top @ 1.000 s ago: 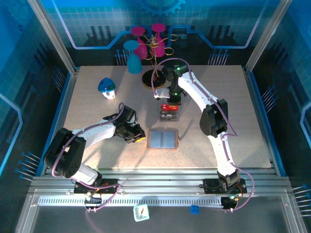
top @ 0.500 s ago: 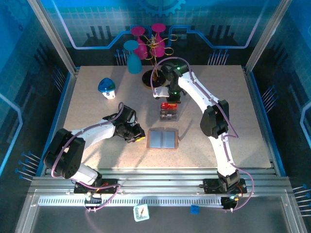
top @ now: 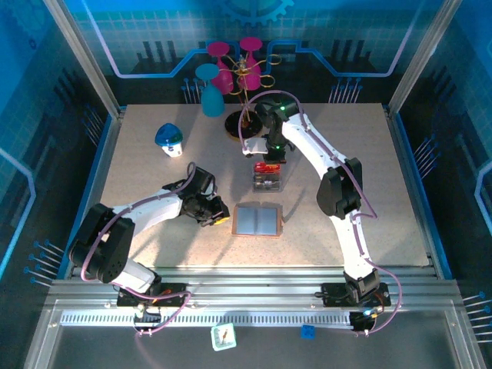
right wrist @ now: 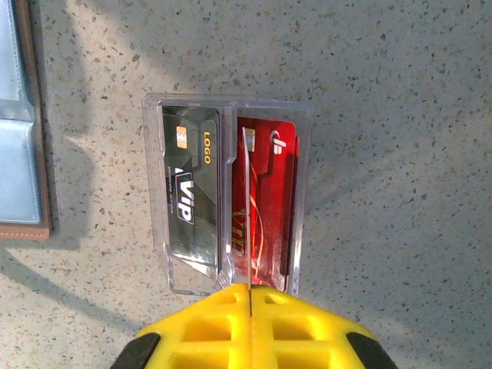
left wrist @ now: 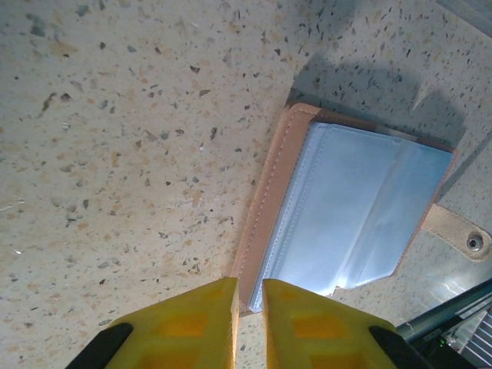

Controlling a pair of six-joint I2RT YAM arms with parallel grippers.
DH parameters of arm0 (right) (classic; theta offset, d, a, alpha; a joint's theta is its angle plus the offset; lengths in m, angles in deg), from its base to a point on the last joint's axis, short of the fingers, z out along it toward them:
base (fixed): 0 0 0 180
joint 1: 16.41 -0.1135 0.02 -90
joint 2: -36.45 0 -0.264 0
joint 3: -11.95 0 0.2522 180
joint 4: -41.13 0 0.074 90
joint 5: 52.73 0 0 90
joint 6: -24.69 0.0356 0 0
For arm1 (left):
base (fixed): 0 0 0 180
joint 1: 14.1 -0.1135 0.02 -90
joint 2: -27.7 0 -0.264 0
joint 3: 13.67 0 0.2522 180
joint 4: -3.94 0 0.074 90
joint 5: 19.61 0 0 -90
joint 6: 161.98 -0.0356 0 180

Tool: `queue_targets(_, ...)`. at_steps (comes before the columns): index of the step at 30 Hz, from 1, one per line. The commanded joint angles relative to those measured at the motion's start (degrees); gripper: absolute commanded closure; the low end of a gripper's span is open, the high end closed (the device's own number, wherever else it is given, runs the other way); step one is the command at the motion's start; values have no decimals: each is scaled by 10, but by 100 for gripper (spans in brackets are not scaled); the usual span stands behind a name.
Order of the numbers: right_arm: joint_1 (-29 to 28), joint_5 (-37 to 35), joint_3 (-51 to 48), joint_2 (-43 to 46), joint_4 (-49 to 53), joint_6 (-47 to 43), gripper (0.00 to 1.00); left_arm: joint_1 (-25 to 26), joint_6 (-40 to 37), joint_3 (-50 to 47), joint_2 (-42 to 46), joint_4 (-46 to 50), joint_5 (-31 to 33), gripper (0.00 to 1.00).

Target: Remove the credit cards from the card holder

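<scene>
The card holder (top: 257, 221) lies open and flat mid-table, grey-blue pockets up; its panel (right wrist: 15, 138) edges the right wrist view. My left gripper (top: 222, 218) sits at its left rim, jaws nearly together just short of the brown corner edge (left wrist: 265, 231). Behind the holder stands a clear plastic box (top: 267, 180) with a black VIP credit card (right wrist: 188, 192) and a red one (right wrist: 269, 192) inside. My right gripper (right wrist: 250, 288) hangs over that box (right wrist: 151, 169), shut on a thin card seen edge-on (right wrist: 246, 200) above the red card.
A blue-and-white mushroom-shaped object (top: 169, 139) stands at the back left. A cup stand (top: 240, 123) with pink and teal cups (top: 211, 92) is at the back centre, close behind the right arm. Blue walls enclose the table.
</scene>
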Motion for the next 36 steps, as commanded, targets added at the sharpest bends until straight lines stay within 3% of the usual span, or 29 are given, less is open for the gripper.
queue_targets(1,5,21,11,-15,11,-11,100,-5,2,13,13,20,10,84)
queue_targets(13,9,33,-2,-36,13,-3,100,-5,4,9,17,22,12,84)
queue_targets(36,35,29,-7,1,1,58,100,-5,9,8,18,18,9,84)
